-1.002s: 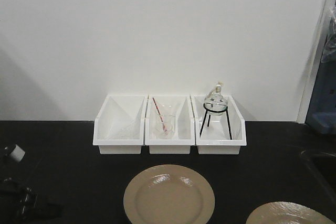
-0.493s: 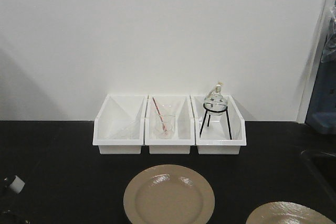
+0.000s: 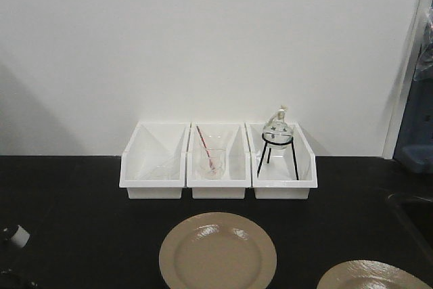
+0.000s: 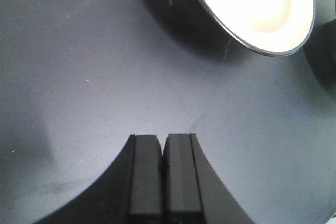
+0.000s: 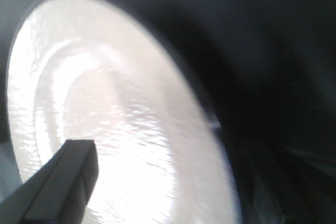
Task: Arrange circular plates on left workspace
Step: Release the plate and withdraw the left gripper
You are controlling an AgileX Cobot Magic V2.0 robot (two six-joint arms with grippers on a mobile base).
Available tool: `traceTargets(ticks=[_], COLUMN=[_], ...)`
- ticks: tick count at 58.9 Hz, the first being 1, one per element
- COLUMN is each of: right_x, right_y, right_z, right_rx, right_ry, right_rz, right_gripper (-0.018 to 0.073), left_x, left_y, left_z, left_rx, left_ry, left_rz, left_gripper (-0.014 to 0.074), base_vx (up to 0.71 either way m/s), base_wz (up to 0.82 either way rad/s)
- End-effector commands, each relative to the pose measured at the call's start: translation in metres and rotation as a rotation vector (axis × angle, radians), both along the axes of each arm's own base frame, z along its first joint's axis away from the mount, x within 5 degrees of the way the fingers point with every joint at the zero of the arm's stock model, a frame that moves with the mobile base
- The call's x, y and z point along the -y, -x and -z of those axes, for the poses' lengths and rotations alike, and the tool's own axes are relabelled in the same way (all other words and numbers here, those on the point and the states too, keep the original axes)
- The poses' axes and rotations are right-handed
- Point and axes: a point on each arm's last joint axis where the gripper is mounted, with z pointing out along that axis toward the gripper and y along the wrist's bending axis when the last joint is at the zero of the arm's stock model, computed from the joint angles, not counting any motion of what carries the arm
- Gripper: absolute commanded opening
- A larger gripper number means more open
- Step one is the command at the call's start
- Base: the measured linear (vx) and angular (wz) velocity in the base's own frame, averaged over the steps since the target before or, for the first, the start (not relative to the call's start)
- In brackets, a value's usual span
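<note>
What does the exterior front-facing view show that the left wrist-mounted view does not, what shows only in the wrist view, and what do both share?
Only the front view: three white bins, a glass beaker, a flask on a stand, and a second plate at lower right. Only the wrist view: the left claw, fingers pressed together. Both: the black bench top and a beige plate, probably the same one.

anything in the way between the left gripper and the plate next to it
Nothing visible. In the left wrist view only bare black bench top lies between the shut left gripper and the plate. The white bins sit farther back against the wall, off that path.
</note>
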Motion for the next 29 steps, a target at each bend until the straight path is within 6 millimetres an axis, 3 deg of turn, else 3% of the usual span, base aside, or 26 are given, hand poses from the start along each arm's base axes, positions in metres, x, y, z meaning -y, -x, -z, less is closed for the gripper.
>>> traceTargets(ticks=[1, 17, 29], right_x=[-0.0075, -0.0107, -0.0097], right_y=[-0.0101, -0.0139, -0.0144], right_z=[-0.0146, -0.0056, -0.0052], right_rx=[0.072, 0.053, 0.065], right_ry=[-0.015, -0.026, -0.006], right_rz=[-0.016, -0.020, -0.029], right_gripper=[0.0593, 0.0525, 0.0302], left_x=[0.0032, 0.0033, 0.0033], left_y=[-0.0012, -0.0010, -0.0010], left_z=[-0.0178, -0.0178, -0.0178], left_rx=[0.058, 0.058, 0.058], left_ry=[0.044, 0.045, 0.045], left_rz=[-0.014, -0.013, -0.013], left_gripper=[0.0000, 0.0000, 0.0000], base_vx=[0.00, 0.00, 0.00], base_wz=[0.00, 0.00, 0.00])
